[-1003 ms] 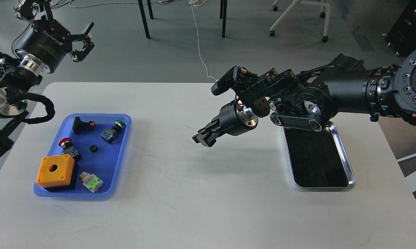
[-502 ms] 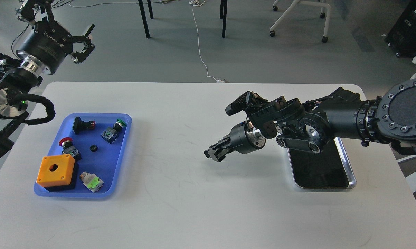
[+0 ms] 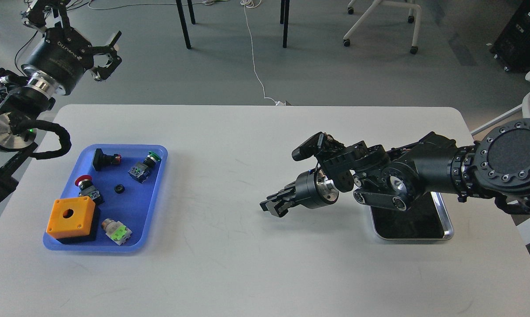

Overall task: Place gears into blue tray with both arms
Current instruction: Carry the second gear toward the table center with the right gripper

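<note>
My right pincer [image 3: 273, 207] is hanging low over the middle of the white counter [image 3: 256, 264], pointing left, its dark fingers pressed close together; whether anything tiny is pinched between them I cannot tell from here. Behind it my right arm is crossing the far part of the steel tray [image 3: 441, 220], which is sitting at the right side of the counter. My left pincer [image 3: 104, 55] is raised beyond the counter's far left corner, over the floor, with its fingers spread wide and nothing between them. The blue tray [image 3: 159, 193] is lying at the left side, well apart from both pincers. One gear [image 3: 119, 189] is resting near the tray's middle (a small black ring, hardly more than a dot). Around it are lying a black push-button [image 3: 104, 158], a green-capped switch [image 3: 144, 166], a red-capped switch [image 3: 85, 185], an orange box [image 3: 70, 215] with a round hole, and a bright green part [image 3: 116, 231] near the front rim.
</note>
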`<control>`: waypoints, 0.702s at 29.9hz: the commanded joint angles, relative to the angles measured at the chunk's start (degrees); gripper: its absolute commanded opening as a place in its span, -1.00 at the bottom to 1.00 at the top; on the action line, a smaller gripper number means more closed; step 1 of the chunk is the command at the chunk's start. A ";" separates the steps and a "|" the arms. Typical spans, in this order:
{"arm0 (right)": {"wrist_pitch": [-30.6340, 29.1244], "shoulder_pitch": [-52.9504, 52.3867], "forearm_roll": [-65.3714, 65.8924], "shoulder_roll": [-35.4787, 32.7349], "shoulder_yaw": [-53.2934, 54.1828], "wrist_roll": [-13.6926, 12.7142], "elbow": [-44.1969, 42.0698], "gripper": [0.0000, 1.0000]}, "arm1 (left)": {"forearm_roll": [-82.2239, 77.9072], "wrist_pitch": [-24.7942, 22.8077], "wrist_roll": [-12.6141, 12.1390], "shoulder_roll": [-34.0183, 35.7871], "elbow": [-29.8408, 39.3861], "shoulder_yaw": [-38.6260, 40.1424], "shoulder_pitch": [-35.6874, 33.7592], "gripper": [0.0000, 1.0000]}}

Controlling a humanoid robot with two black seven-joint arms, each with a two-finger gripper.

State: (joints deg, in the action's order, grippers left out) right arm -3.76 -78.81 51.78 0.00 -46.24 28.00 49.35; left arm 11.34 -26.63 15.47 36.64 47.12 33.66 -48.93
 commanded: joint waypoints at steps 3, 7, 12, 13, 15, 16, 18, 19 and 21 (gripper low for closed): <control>0.07 0.76 0.07 0.00 0.01 0.00 -0.21 -0.51 | 0.00 0.00 0.00 -0.08 -0.01 0.09 -0.02 0.96; 0.07 1.11 0.07 0.00 0.01 0.00 -0.22 -0.50 | 0.00 0.09 0.09 -0.08 -0.01 0.09 -0.03 0.96; 0.07 1.11 -0.02 0.00 0.01 0.00 -0.22 -0.38 | 0.00 0.18 0.18 0.10 -0.01 0.18 -0.03 0.96; 0.07 1.20 -0.02 0.00 0.01 0.00 -0.13 -0.35 | 0.00 0.18 0.18 0.10 -0.01 0.18 0.06 0.96; -0.02 1.20 -0.02 0.00 0.10 0.00 -0.13 -0.28 | 0.00 0.18 0.18 0.10 -0.01 0.27 0.06 0.96; -0.02 1.20 -0.02 0.00 0.10 0.00 -0.13 -0.26 | 0.00 0.18 0.18 0.10 -0.01 0.27 0.06 0.96; -0.02 1.20 -0.02 0.00 0.10 0.00 -0.13 -0.26 | 0.00 0.18 0.18 0.10 -0.01 0.35 -0.02 0.96; -0.02 1.29 -0.02 0.00 0.10 0.00 -0.04 -0.25 | 0.00 0.18 0.18 0.10 -0.01 0.44 -0.03 0.96; -0.02 1.20 -0.02 0.00 0.10 0.00 -0.13 -0.22 | 0.00 0.27 0.18 0.10 -0.01 0.53 -0.03 0.96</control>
State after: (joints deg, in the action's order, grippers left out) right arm -3.76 -77.55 51.78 0.00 -46.15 28.00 49.24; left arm 11.34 -26.44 15.64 36.74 47.11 34.03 -48.91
